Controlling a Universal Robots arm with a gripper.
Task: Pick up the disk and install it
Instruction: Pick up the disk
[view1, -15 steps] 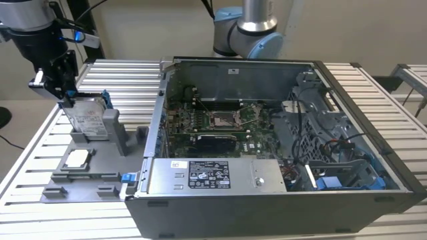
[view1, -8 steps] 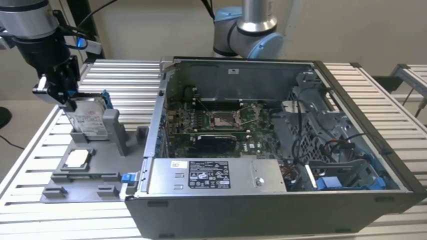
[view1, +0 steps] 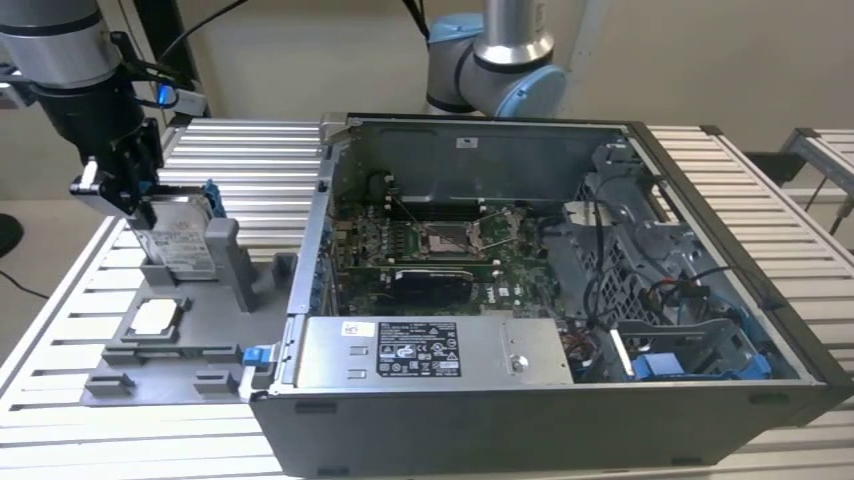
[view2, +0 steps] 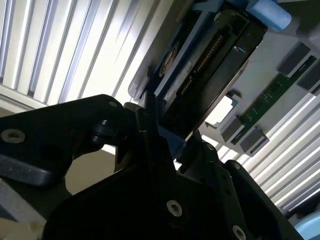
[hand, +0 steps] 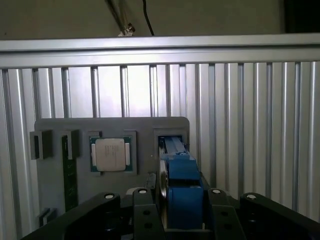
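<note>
Table: a slatted metal table (view1: 54, 430) carries everything, so the parts sit at one working height.
Computer case: the computer case (view1: 534, 425) lies on its side across the centre and the exterior view's right. Its panel is off, which leaves the board and bays reachable from above.
Arm: the arm (view1: 67, 60) comes down in the upper left of the exterior view, roughly vertical over the tray.
Tray: the grey tray (view1: 200, 345) sits at the exterior view's lower left, just beside the case. Its moulded holders give each part a fixed place.
Disk: the disk (view1: 180, 240) stands on edge in the tray's tall holder, at the exterior view's left. That leaves its flat faces free to be gripped. The first wrist view shows its blue bracket (hand: 182, 182) edge-on.
Gripper: the gripper (view1: 123, 195) straddles the upper end of the disk. In the first wrist view its fingers (hand: 145, 210) lie against both faces, so I judge it clamped on the disk, which is not yet clear of the holder.
Chip: a small square chip (view1: 156, 317) lies flat in its own recess nearer the tray's front, apart from the disk and untouched.
</note>
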